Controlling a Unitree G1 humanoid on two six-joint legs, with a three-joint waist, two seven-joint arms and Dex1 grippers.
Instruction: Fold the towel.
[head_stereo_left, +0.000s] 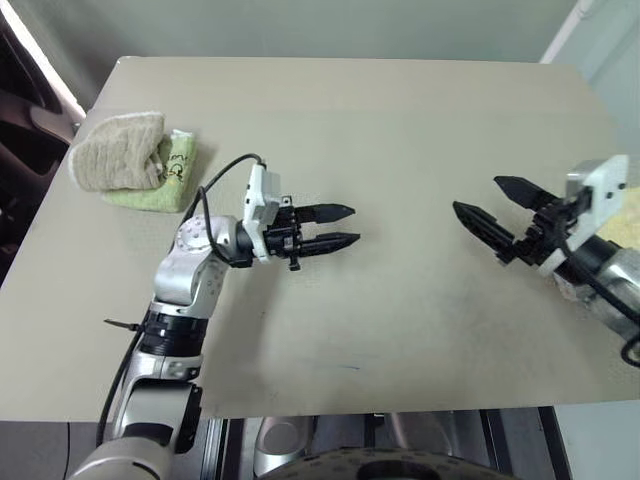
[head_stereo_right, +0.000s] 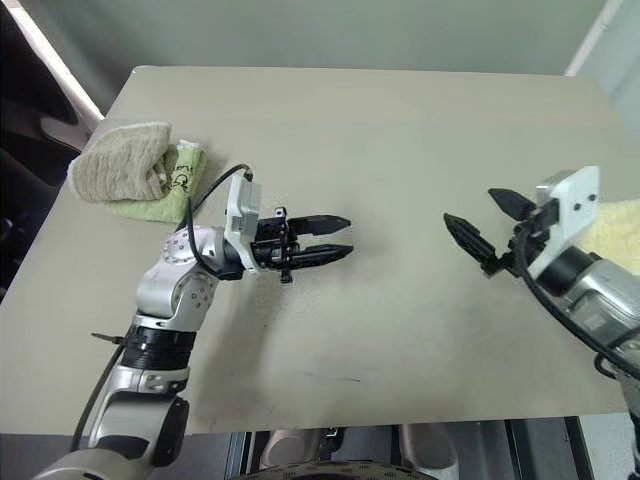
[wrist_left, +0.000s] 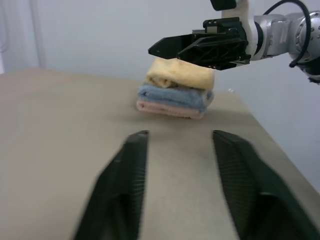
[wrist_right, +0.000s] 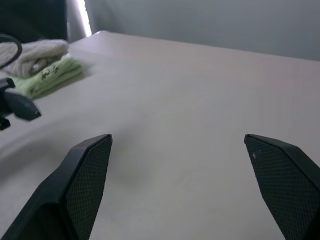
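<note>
1. While both arms hung level above the bare middle of the table (head_stereo_left: 380, 330), neither held any cloth.
2. At the table's right edge, the towel (wrist_left: 180, 73) lay as a rolled or folded pale yellow bundle on top of a stack, seen best in the left wrist view; a sliver of it also showed behind the right arm in the head views.
3. Under it sat a light blue folded towel (wrist_left: 172, 95), and below that a pinkish one (wrist_left: 167, 108).
4. With its fingers parted and nothing between them, the left gripper (head_stereo_left: 338, 226) pointed toward the right side, well apart from the stack.
5. Spread wide and empty, the right gripper (head_stereo_left: 497, 212) pointed back toward the left one, just in front of the stack.
6. Far off at the left corner, a beige-brown towel (head_stereo_left: 120, 150) rested on a light green one (head_stereo_left: 165, 185), untouched by either arm.
7. Judging from this, the folding looked done and the towel already stacked; little seemed left beyond drawing the arms clear, though the bundle's neatness could not be told.
</note>
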